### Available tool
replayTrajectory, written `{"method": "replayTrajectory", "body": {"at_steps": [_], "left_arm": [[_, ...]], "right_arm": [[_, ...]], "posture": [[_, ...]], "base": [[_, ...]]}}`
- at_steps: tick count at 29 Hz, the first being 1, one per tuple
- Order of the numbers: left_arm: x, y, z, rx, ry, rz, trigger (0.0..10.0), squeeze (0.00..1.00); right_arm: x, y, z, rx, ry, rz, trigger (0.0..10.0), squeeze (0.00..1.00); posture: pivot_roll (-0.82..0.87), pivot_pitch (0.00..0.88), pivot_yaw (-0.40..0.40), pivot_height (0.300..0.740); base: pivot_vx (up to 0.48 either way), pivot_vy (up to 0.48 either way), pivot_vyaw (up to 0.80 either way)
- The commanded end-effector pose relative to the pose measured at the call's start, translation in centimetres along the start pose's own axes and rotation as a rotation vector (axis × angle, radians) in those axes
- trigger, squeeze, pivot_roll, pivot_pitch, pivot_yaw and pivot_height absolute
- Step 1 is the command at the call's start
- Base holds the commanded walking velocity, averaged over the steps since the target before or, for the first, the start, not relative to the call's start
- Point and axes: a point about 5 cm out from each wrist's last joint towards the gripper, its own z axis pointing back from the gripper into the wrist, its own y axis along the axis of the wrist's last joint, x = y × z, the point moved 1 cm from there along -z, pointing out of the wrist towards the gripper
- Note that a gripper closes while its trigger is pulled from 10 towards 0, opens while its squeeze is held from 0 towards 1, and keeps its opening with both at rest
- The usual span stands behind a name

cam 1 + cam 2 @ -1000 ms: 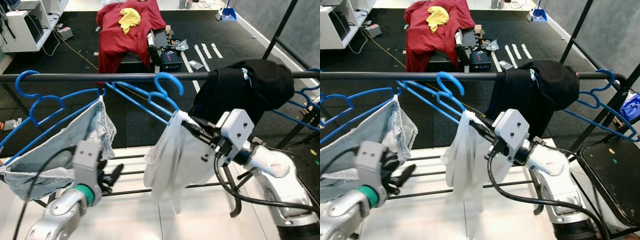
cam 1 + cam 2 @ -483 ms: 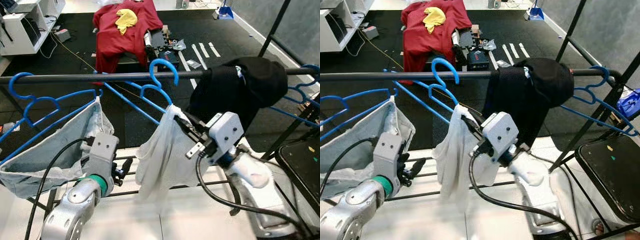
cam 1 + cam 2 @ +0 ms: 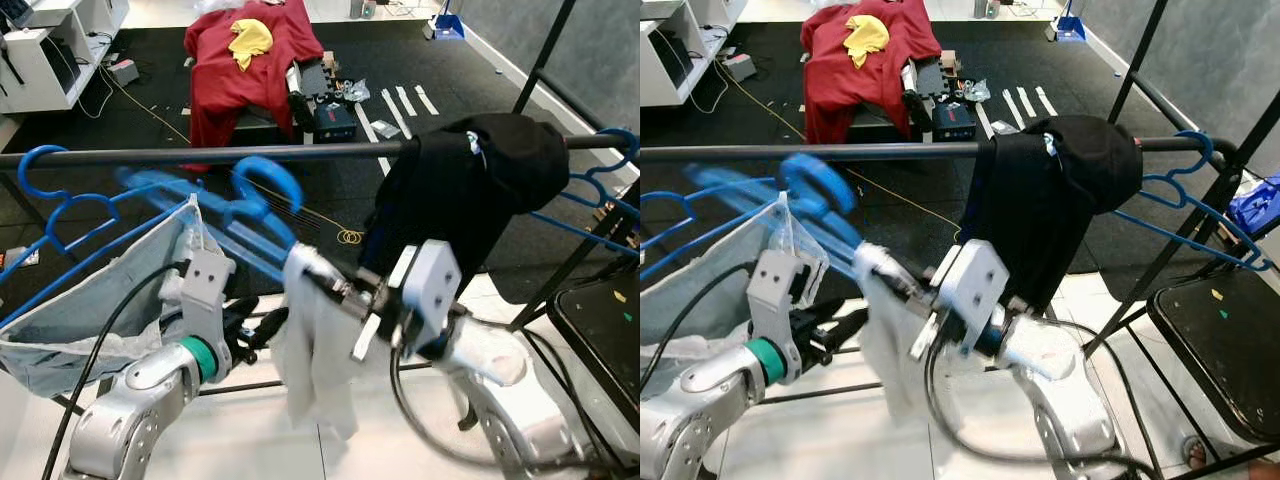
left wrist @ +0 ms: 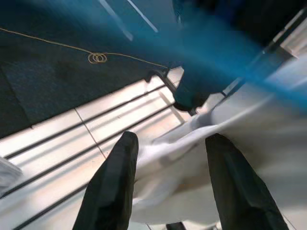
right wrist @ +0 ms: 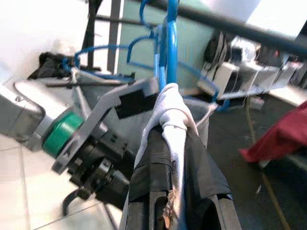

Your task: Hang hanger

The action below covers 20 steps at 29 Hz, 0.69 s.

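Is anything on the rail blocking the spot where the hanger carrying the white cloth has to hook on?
Nothing visible blocks it. The right pincer holds the blue hanger with the white cloth just below the rail. That stretch is bare, between another blue hanger's hook and the black garment.

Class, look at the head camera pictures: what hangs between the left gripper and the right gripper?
The white garment on the blue hanger hangs between the left gripper and the right gripper, in both eye views.
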Motion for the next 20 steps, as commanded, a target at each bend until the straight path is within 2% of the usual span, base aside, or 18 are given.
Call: {"method": "replayTrajectory", "body": {"at_steps": [1, 4, 6, 8, 11, 12, 13, 14, 15, 17, 20], "left_arm": [[0.0, -0.8, 0.2, -0.028, -0.002, -0.014, 10.0, 0.00], [0.0, -1.0, 0.3, -0.030, 0.000, -0.018, 10.0, 0.00], [-0.2, -1.7, 0.8, -0.054, 0.012, -0.033, 10.0, 0.00], [-0.8, -2.9, 1.4, -0.103, 0.027, -0.008, 10.0, 0.00], [-1.1, -4.1, 2.0, -0.148, 0.025, 0.044, 10.0, 0.00], [-1.1, -4.1, 2.0, -0.148, 0.025, 0.044, 10.0, 0.00], [-1.0, -4.7, 2.2, -0.169, 0.020, 0.097, 10.0, 0.00], [-1.0, -4.7, 2.2, -0.169, 0.020, 0.097, 10.0, 0.00], [-0.9, -5.3, 2.3, -0.188, 0.013, 0.150, 10.0, 0.00], [-0.2, -6.2, 2.0, -0.211, 0.001, 0.223, 10.0, 0.00], [0.3, -6.7, 1.5, -0.209, 0.010, 0.293, 10.0, 0.00]], "right_arm": [[-0.4, 0.0, 0.4, -0.017, 0.005, 0.011, 10.0, 0.00], [-0.4, -0.3, 0.6, -0.036, -0.006, 0.009, 10.0, 0.00], [-0.5, -1.2, 2.0, -0.113, -0.001, 0.011, 10.0, 0.00], [-0.4, -1.2, 3.6, -0.178, 0.069, 0.017, 10.0, 0.00], [-0.2, -0.6, 4.6, -0.216, 0.152, 0.048, 10.0, 0.00], [-0.2, -0.6, 4.6, -0.216, 0.152, 0.048, 10.0, 0.00], [-0.2, -0.2, 4.6, -0.215, 0.197, 0.052, 10.0, 0.00], [-0.2, -0.2, 4.6, -0.215, 0.197, 0.052, 10.0, 0.00], [-0.1, 0.2, 4.5, -0.209, 0.234, 0.056, 10.0, 0.00], [0.1, 0.9, 3.8, -0.181, 0.283, 0.072, 10.0, 0.00], [0.8, 1.5, 2.4, -0.132, 0.277, 0.115, 10.0, 0.00]], "posture": [[-0.16, 0.175, 0.065, 0.740], [-0.16, 0.176, 0.065, 0.740], [-0.16, 0.182, 0.065, 0.740], [-0.18, 0.184, 0.075, 0.740], [-0.19, 0.184, 0.083, 0.740], [-0.19, 0.184, 0.083, 0.740], [-0.19, 0.183, 0.088, 0.740], [-0.19, 0.183, 0.088, 0.740], [-0.19, 0.182, 0.090, 0.740], [-0.19, 0.182, 0.090, 0.740], [-0.18, 0.181, 0.085, 0.740]], "base": [[0.000, 0.000, 0.00], [0.000, 0.000, 0.00], [0.000, 0.000, 0.00], [0.000, 0.000, 0.00], [0.000, 0.000, 0.00], [0.000, 0.000, 0.00], [0.000, 0.000, 0.00], [0.000, 0.000, 0.00], [0.000, 0.000, 0.00], [0.000, 0.000, 0.00], [0.000, 0.000, 0.00]]}}
